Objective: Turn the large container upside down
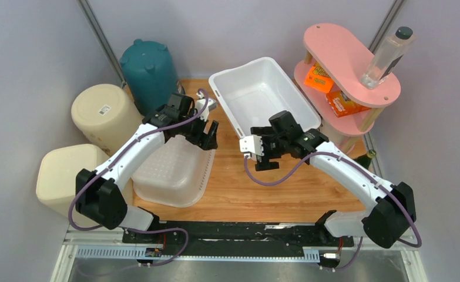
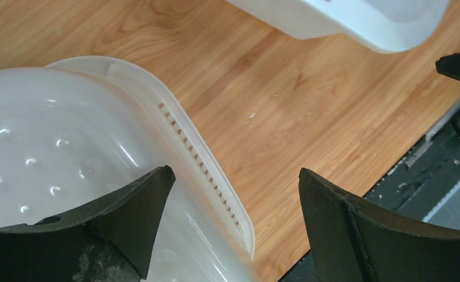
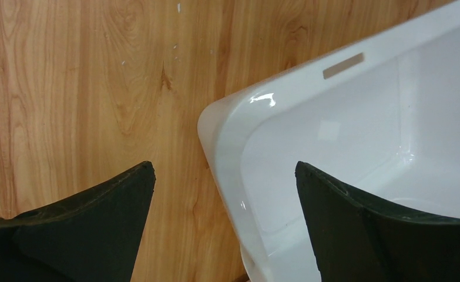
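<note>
- Seemingly the smaller of the two, a translucent tub lies bottom-up beneath the left pincer, whose jaws are released over its slotted rim.
- Judged the large container, the glossy, empty white tub sits mouth-up and unturned, so the flip remains.
- Its near corner lies between the right pincer's released jaws.
</note>
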Available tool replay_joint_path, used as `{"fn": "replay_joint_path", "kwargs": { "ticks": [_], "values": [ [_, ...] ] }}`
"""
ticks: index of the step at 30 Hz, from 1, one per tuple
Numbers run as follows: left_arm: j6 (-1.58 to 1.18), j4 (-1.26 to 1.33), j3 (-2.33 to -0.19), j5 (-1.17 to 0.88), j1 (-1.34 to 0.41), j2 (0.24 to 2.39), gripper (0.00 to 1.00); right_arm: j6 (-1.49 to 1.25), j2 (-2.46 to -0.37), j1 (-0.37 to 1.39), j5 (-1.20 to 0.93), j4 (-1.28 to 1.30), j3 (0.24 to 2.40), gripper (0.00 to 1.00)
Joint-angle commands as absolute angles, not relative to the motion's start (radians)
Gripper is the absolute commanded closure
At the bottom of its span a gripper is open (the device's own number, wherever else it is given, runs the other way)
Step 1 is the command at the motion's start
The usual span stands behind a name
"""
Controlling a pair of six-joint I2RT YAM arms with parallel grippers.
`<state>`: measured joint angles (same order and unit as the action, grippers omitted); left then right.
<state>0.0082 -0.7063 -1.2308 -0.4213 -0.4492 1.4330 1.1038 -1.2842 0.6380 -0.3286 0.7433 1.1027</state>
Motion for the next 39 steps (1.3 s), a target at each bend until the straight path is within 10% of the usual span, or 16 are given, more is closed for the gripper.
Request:
{"fn": "replay_joint_path", "kwargs": {
  "ticks": [1,16,20,39],
  "values": [
    [-0.006,-0.725,-1.22,-0.332,-0.41,1.375,0.09,1.145,-1.317,0.672,-0.288,0.643,1.068,0.05],
    [0.027,-0.784,-1.394,-0.456,-0.389,1.326,0.08,1.076,-1.396,0.76,-0.216,0.573,1.118,0.63],
    [-0.018,-0.809,-1.452,-0.455,-0.359,1.324,0.08,1.003,-1.437,0.765,-0.209,0.543,1.182,0.98],
    [0.056,-0.81,-1.46,-0.343,-0.294,1.182,0.06,0.48,-1.533,0.752,-0.165,0.458,1.845,1.0]
  ]
}}
